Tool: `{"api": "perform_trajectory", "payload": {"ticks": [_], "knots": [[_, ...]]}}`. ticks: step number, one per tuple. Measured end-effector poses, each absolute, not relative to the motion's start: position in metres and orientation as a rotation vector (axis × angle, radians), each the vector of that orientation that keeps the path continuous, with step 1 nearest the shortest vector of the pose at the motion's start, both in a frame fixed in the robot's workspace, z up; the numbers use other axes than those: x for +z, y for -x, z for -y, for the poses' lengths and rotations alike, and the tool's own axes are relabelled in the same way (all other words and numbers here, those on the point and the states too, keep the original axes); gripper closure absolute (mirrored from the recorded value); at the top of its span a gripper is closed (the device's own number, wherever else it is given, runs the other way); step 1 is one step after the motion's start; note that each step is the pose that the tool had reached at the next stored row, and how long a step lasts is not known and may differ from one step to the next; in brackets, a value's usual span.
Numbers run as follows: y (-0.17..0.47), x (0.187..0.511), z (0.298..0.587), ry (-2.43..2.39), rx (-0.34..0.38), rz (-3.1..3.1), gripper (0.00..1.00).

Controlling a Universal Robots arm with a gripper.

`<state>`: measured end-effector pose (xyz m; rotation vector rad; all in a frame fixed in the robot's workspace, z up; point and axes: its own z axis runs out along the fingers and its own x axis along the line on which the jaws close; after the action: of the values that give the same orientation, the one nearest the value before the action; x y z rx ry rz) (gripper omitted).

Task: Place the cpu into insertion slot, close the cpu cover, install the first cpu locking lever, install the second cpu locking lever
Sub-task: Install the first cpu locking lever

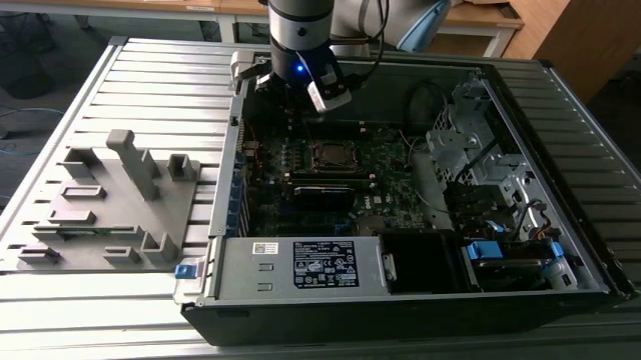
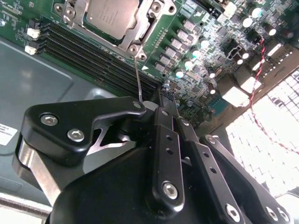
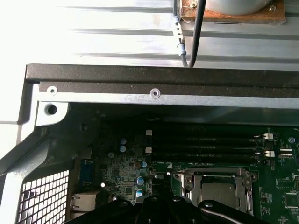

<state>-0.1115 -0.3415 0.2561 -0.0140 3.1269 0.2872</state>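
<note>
looking down across a ribbed grey metal tabletop [image 1: 150, 90] stretching through most of the exterior view. glaring almost white under strong light in the first wrist view. backing onto a pale wooden desk [image 1: 486, 19], a wooden cabinet [image 1: 571, 45] and grey floor [image 1: 70, 30].

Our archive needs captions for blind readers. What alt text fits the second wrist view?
The black gripper hangs over a green motherboard, by a thin wire lever. The silvery-grey square cpu lies inside a silvery metal frame cover.
</note>
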Motion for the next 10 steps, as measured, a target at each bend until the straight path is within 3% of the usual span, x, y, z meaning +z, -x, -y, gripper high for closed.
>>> {"api": "perform_trajectory", "payload": {"ticks": [10], "knots": [[0.1116,0.2560,0.3415,0.014,0.302,-3.125,0.90]]}}
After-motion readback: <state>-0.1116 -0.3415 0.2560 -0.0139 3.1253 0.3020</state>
